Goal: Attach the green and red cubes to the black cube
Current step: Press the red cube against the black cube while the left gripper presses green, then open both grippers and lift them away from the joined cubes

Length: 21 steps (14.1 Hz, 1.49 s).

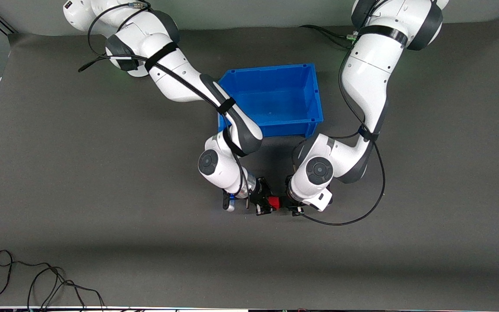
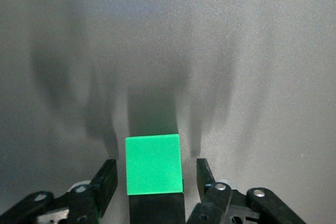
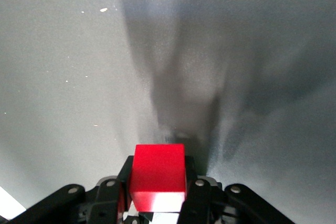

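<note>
In the left wrist view a green cube [image 2: 153, 163] sits flush against a black cube [image 2: 157, 209]. My left gripper [image 2: 156, 163] is open, with a finger [image 2: 106, 182] on each side of the pair and a gap at both sides. My right gripper [image 3: 158, 165] is opening around the red cube [image 3: 157, 174]. In the front view the red cube [image 1: 274, 203] shows between the right gripper [image 1: 263, 203] and the left gripper [image 1: 295, 209], low over the grey mat. The left wrist hides the green and black cubes there. I cannot tell whether the red cube touches the black one.
A blue bin [image 1: 271, 69] stands on the mat farther from the front camera than both grippers, partly under the right arm. Loose black cables [image 1: 37, 281] lie at the mat's near edge toward the right arm's end.
</note>
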Tool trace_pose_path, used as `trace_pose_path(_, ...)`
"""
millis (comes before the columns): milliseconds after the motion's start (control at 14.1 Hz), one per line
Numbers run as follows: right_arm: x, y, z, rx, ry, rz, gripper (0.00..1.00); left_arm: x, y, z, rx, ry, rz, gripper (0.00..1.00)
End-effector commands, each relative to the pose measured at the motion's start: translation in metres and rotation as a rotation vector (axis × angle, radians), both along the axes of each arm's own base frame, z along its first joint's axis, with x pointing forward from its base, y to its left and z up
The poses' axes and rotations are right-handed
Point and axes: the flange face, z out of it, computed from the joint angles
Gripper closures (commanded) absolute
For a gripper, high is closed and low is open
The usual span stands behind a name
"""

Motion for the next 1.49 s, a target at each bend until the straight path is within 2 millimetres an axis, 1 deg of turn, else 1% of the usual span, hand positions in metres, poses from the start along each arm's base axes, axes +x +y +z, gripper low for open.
trace_pose_path(0, -0.001, 0.002, 0.008, -0.037, -0.01, 0.008, 0.0, 0.002, -0.006, 0.001, -0.002, -0.006, 0.021, 0.31)
trace_pose_path(212, -0.001, 0.002, 0.009, -0.034, -0.009, 0.006, 0.0, 0.002, -0.005, 0.001, 0.0, -0.008, 0.019, 0.3)
trace_pose_path(283, -0.001, 0.002, 0.009, -0.033, -0.009, 0.007, 0.0, 0.002, -0.005, 0.001, 0.001, -0.008, 0.018, 0.22)
trace_pose_path(354, 0.001, 0.001, 0.014, -0.029, -0.012, 0.005, 0.0, 0.002, -0.005, 0.002, 0.0, -0.01, 0.013, 0.0)
trace_pose_path(425, 0.003, -0.001, 0.018, -0.032, 0.001, 0.01, 0.0, 0.004, -0.004, 0.007, 0.001, -0.013, 0.011, 0.0)
trace_pose_path(496, 0.004, -0.002, 0.028, -0.035, 0.02, 0.023, 0.0, 0.006, -0.001, 0.017, 0.007, -0.017, 0.008, 0.0)
trace_pose_path(566, 0.007, -0.006, 0.041, -0.038, 0.039, 0.035, 0.0, 0.009, 0.003, 0.027, 0.013, -0.027, 0.003, 0.0)
trace_pose_path(637, 0.014, -0.016, 0.06, -0.044, 0.054, 0.04, 0.0, 0.013, 0.007, 0.039, 0.027, -0.045, -0.013, 0.0)
trace_pose_path(708, 0.021, -0.026, 0.078, -0.053, 0.066, 0.046, 0.0, 0.011, 0.009, 0.051, 0.051, -0.038, -0.045, 0.0)
trace_pose_path(779, 0.024, -0.034, 0.093, -0.071, 0.082, 0.06, 0.0, 0.01, 0.014, 0.058, 0.075, -0.011, -0.081, 0.0)
trace_pose_path(920, 0.031, -0.054, 0.134, -0.123, 0.084, 0.084, 0.0, 0.005, 0.024, 0.086, 0.102, 0.028, -0.228, 0.0)
trace_pose_path(991, 0.032, -0.061, 0.151, -0.156, 0.083, 0.103, 0.0, 0.001, 0.027, 0.096, 0.115, 0.051, -0.316, 0.0)
trace_pose_path(1062, 0.033, -0.071, 0.171, -0.185, 0.08, 0.128, 0.0, -0.001, 0.035, 0.109, 0.138, 0.066, -0.404, 0.0)
trace_pose_path(1204, 0.04, -0.103, 0.209, -0.202, 0.085, 0.181, 0.0, 0.005, 0.073, 0.134, 0.158, 0.105, -0.493, 0.0)
trace_pose_path(1274, 0.044, -0.126, 0.23, -0.201, 0.092, 0.213, 0.0, 0.006, 0.088, 0.15, 0.155, 0.121, -0.564, 0.0)
trace_pose_path(1416, 0.047, -0.167, 0.264, -0.201, 0.107, 0.296, 0.0, 0.009, 0.13, 0.192, 0.168, 0.115, -0.724, 0.0)
